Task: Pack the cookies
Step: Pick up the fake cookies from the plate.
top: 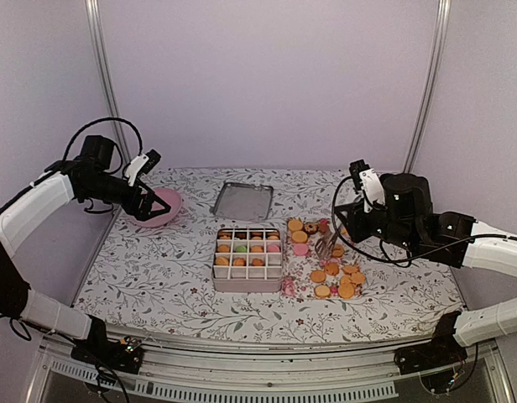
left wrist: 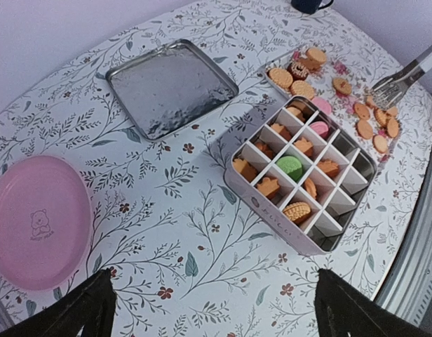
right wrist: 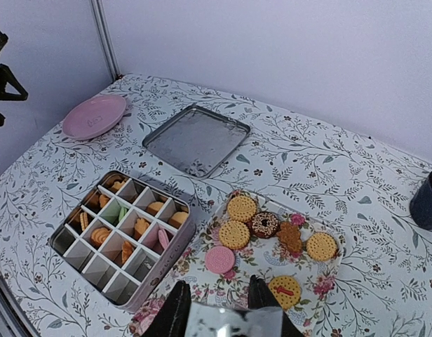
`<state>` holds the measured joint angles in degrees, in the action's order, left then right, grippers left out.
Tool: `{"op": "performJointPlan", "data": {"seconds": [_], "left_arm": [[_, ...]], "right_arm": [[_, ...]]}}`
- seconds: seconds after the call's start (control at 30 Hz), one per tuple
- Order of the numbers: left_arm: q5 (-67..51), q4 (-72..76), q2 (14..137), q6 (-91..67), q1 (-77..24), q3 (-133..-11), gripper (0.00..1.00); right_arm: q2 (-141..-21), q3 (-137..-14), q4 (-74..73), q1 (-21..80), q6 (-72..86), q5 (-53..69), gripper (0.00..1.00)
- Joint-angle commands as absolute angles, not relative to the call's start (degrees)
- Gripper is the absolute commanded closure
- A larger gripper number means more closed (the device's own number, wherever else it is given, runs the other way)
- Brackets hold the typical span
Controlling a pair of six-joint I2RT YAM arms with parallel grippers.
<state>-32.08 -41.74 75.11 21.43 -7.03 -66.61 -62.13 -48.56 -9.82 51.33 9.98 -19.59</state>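
Gripping tongs (left wrist: 405,74) (left wrist view), right tool (right wrist: 217,288)

Wide bare cloth (left wrist: 174,232) lay between the pink plate (left wrist: 34,225) and the divided tin (left wrist: 300,179), and that was the easy lane, open from above and from the side. The left gripper (left wrist: 216,309) hung over its near end with fingers spread wide. Farther back the tin lid (left wrist: 170,88) lay flat, only a narrow strip of cloth parting it from the tin. The right side was crowded: the floral tray (right wrist: 321,281) sat just beside the tin with no lane between them, and the tongs (left wrist: 402,77) pinched in the right gripper (right wrist: 217,305) slanted down over the tray's cookies (left wrist: 280,77). The tin's near row of cells stood open from above. A dark cup (right wrist: 428,200) stood far right, well apart from the tray
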Motion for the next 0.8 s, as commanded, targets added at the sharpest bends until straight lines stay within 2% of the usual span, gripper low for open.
{"op": "performJointPlan", "data": {"seconds": [0.0,0.27,0.77], "left_arm": [[-29.6,-40.5,75.1,21.7,-6.0,-67.2,0.01],[-28.7,-40.2,74.6,21.6,-5.5,-66.7,0.01],[-30.9,-41.1,74.5,21.7,-5.5,-66.5,0.01]], "right_arm": [[-59.4,-48.0,-13.8,50.1,13.2,-22.3,0.73],[-56.6,-46.5,-19.4,49.4,16.3,-23.5,0.73],[-55.0,-45.8,-21.3,48.7,15.6,-26.3,0.72]]}}
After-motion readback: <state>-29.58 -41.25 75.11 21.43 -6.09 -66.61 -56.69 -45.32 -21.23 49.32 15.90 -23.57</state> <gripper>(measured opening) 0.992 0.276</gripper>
